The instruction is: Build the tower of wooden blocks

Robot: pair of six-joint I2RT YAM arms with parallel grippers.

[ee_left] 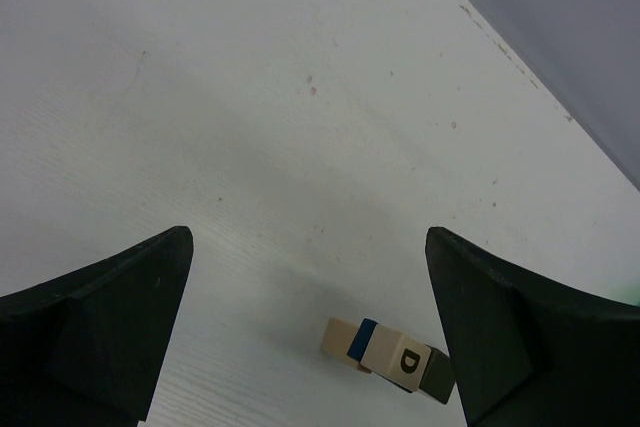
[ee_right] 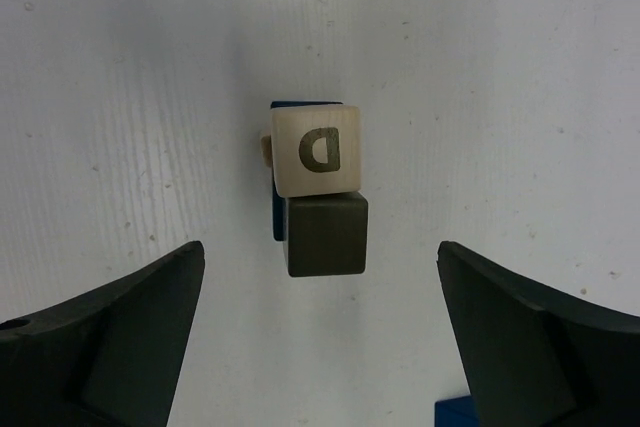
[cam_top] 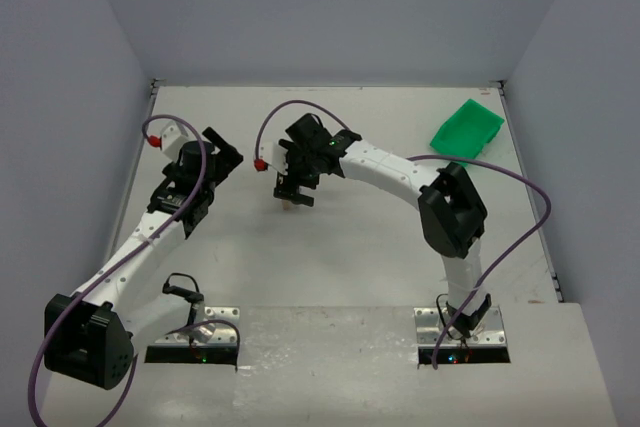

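Note:
The wood block tower (ee_right: 315, 150) is a small cluster: a tan block marked D on top, a dark olive block (ee_right: 327, 235) touching its right side, and dark blue (ee_right: 277, 215) showing beneath both. My right gripper (ee_right: 320, 252) is open and empty, straight above the cluster, with a finger well out on either side. In the top view it (cam_top: 293, 190) hides all but a tan bit of the tower (cam_top: 290, 205). My left gripper (ee_left: 305, 277) is open and empty; the blocks (ee_left: 388, 355) lie low between its fingers, close to the right one. It (cam_top: 228, 155) hovers left of the tower.
A green plastic bin (cam_top: 467, 128) lies at the back right of the table. A corner of another blue block (ee_right: 452, 415) shows by my right gripper's right finger. Grey walls close the table on three sides. Cables loop over both arms.

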